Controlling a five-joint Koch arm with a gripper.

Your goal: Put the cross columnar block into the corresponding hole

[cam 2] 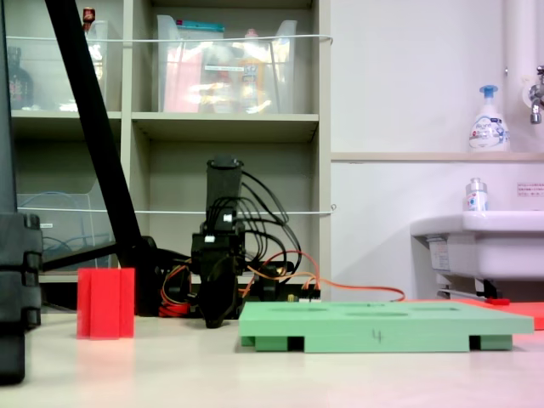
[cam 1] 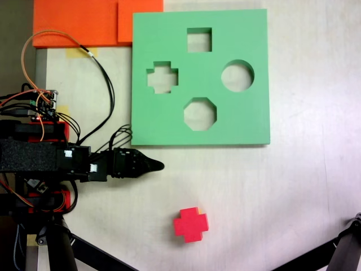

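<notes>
Four cutouts pierce the green foam board [cam 1: 237, 121], which lies flat at the table's [cam 1: 293, 192] far side in the top-down fixed view, its upper edge almost at the frame's top. The plus-shaped hole [cam 1: 162, 77] sits near the board's left edge, with a square hole [cam 1: 199, 39] above right of it, a round one [cam 1: 237, 75] further right and an octagonal one [cam 1: 199, 113] below. Bare tabletop runs wide to the board's right and along the whole near side. Orange sheets [cam 1: 79, 22] lie at the far left corner, cut off by the frame. The arm [cam 1: 45, 155] reaches in from the left edge, wires looping over it; in the low fixed view it stands end-on just left of the board [cam 2: 382, 325]. Black tripod legs cross the lower corners.

The red cross block [cam 1: 190, 224] stands upright on the open near part of the table, well apart from the board and the gripper [cam 1: 157, 165], touching neither; in the low view the block [cam 2: 105, 303] stands left of the arm.

The gripper's dark tip tapers to one point just below the board's lower left corner, holding nothing; whether its jaws are parted I cannot tell.
</notes>
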